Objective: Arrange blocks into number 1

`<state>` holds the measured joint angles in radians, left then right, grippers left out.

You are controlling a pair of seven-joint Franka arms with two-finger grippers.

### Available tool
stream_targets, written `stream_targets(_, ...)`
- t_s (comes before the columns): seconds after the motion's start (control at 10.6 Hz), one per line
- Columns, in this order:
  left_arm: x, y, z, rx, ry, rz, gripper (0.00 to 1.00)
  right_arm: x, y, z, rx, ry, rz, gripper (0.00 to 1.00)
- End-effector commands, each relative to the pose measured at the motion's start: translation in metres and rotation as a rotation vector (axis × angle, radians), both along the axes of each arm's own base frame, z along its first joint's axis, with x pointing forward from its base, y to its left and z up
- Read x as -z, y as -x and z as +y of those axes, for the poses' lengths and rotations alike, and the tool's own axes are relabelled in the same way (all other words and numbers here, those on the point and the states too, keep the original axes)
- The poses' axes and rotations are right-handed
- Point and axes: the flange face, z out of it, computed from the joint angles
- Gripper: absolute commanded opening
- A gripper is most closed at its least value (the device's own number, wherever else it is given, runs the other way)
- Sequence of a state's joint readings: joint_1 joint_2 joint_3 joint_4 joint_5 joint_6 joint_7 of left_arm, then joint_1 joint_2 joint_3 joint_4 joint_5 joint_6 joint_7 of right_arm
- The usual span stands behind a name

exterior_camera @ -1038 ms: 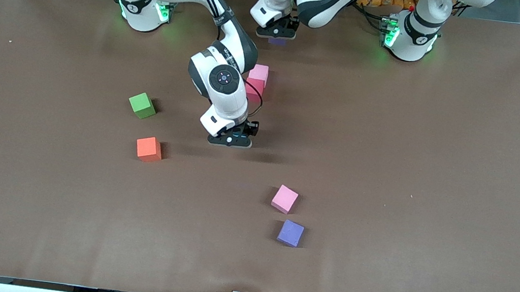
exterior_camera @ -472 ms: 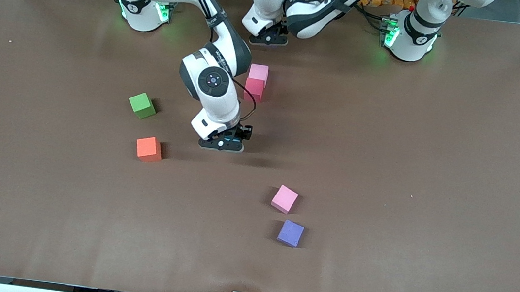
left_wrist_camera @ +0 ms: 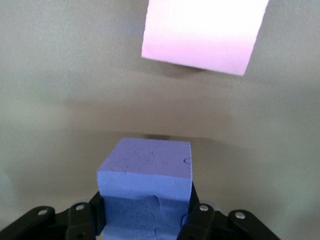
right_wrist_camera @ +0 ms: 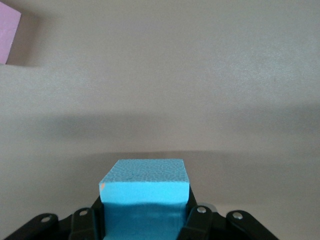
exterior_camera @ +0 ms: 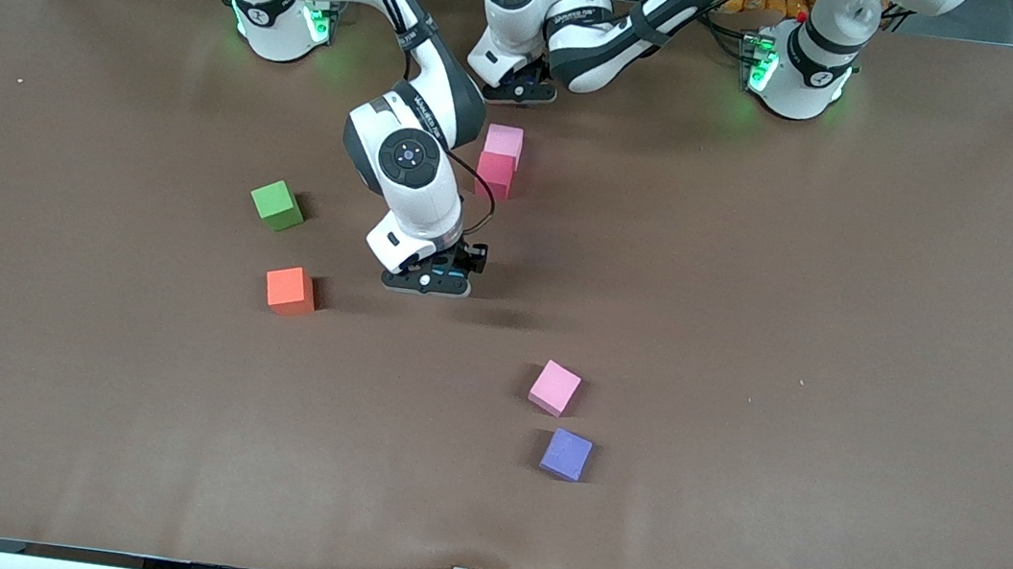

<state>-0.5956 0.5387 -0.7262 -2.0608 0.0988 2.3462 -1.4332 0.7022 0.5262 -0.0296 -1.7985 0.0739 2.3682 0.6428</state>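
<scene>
While the left pincer [exterior_camera: 518, 93] hangs over the tabletop [exterior_camera: 845, 365] near the arm bases, it is clamped on a purple block [left_wrist_camera: 145, 187], which fills the gap between its fingers [left_wrist_camera: 85, 217] in the left wrist view. A pink block [left_wrist_camera: 202, 35] lies on the brown surface ahead of that held cube, apart from it.

Over the middle of the tabletop, the right pincer [exterior_camera: 427, 281] is closed on a light blue block [right_wrist_camera: 144, 197]; its wrist view shows the cube wedged between both fingers [right_wrist_camera: 82, 220].

On the tabletop, the pink block [exterior_camera: 504, 140] and a red block [exterior_camera: 495, 174] sit touching in a short column, the red 1 nearer the front camera. A green block [exterior_camera: 277, 204] and an orange block [exterior_camera: 289, 289] lie toward the right arm's end, well apart from each other. A 2nd pink block [exterior_camera: 554, 387] and a 2nd purple block [exterior_camera: 566, 453] lie nearest the front camera, close together but not touching.
</scene>
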Motion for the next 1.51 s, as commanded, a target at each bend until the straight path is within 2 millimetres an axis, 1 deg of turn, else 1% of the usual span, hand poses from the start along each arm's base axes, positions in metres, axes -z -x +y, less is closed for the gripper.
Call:
stream_targets(0.0,0.001,-0.002,-0.009,0.047,0.001,-0.059,0.0,-0.007,0.005,-0.003,-0.004,-0.012,0.011,0.0)
stream_targets(0.28,0.002,-0.001,-0.007,0.134,0.01,-0.057,0.0,-0.007,0.005,-0.003,-0.003,-0.013,0.012,0.0)
stream_targets(0.47,0.003,0.005,-0.007,0.148,-0.006,-0.054,0.0,-0.008,0.004,-0.003,0.0,-0.016,0.013,0.0)
stream_targets(0.85,0.006,0.006,-0.006,0.147,-0.017,-0.048,0.0,-0.012,-0.001,-0.006,0.005,-0.016,0.014,0.0)
stream_targets(1.04,0.006,0.007,-0.007,0.148,-0.016,-0.047,0.0,-0.011,0.003,-0.001,-0.003,-0.015,0.018,0.0)
stream_targets(1.23,0.006,0.006,-0.007,0.146,-0.016,-0.046,0.0,-0.011,0.005,0.0,-0.004,-0.014,0.02,0.0)
stream_targets(1.32,0.006,0.005,-0.011,0.143,-0.01,-0.044,0.0,-0.011,0.005,0.0,-0.003,-0.014,0.02,0.0)
stream_targets(1.42,0.007,0.011,-0.015,0.152,-0.009,-0.039,0.0,-0.01,0.007,0.002,-0.007,-0.013,0.025,0.0)
